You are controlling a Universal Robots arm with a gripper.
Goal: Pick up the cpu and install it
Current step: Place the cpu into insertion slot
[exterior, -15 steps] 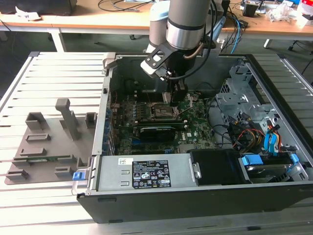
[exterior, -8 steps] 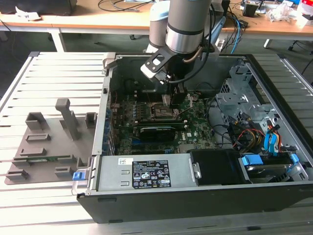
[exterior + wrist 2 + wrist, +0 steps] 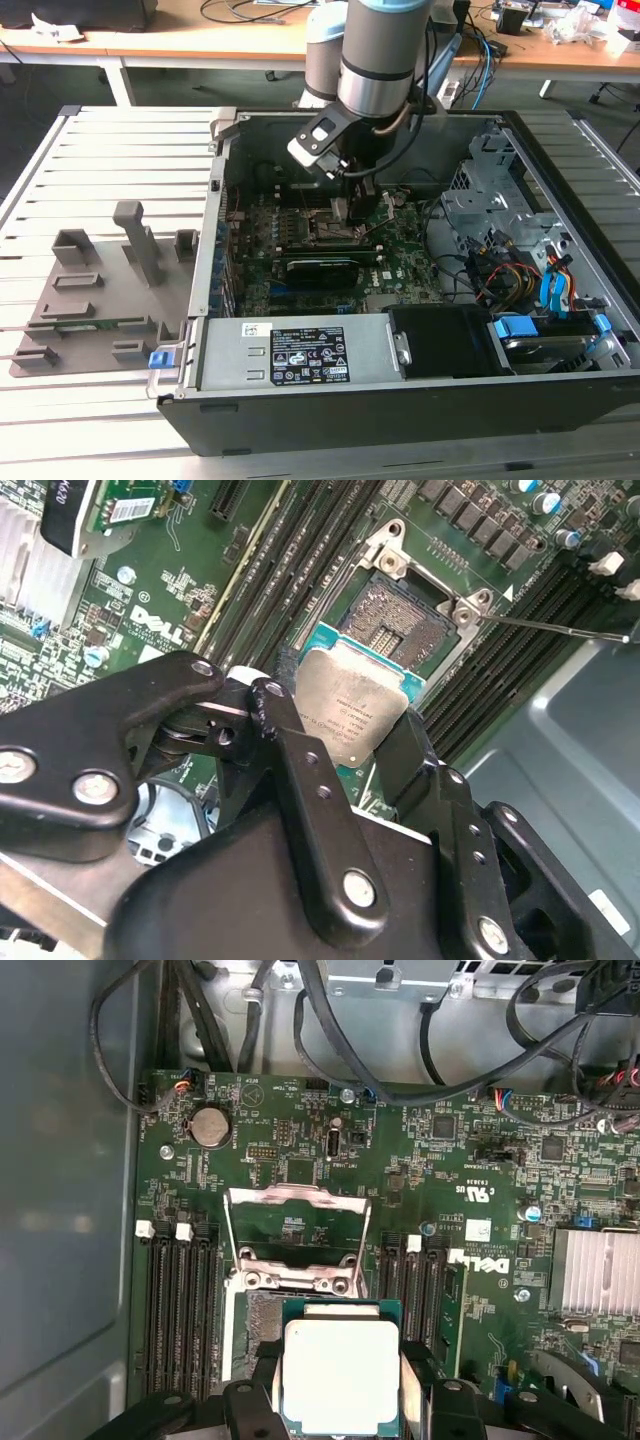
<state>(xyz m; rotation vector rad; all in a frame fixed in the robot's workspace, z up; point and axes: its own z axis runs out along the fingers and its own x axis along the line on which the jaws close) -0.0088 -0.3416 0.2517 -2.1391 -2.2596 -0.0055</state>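
Observation:
The cpu (image 3: 355,705), a thin square chip with a silver-grey metal top and a green edge, sits between my black fingers (image 3: 285,735). My gripper (image 3: 340,718) is shut on it by two opposite sides. In the first wrist view the cpu (image 3: 340,1375) hovers just over the open motherboard socket (image 3: 258,1332), whose metal load plate (image 3: 295,1222) is swung up. In the exterior view my gripper (image 3: 345,207) reaches down into the open computer case (image 3: 215,250), directly above the socket (image 3: 335,230).
Memory slots (image 3: 180,1310) flank the socket on both sides. A silver heatsink (image 3: 600,1270) stands nearby, and cables (image 3: 500,270) and a drive cage (image 3: 490,200) fill the case's right. The power supply (image 3: 300,355) lies along the case's front. Grey holder blocks (image 3: 100,290) sit on the exterior view's left.

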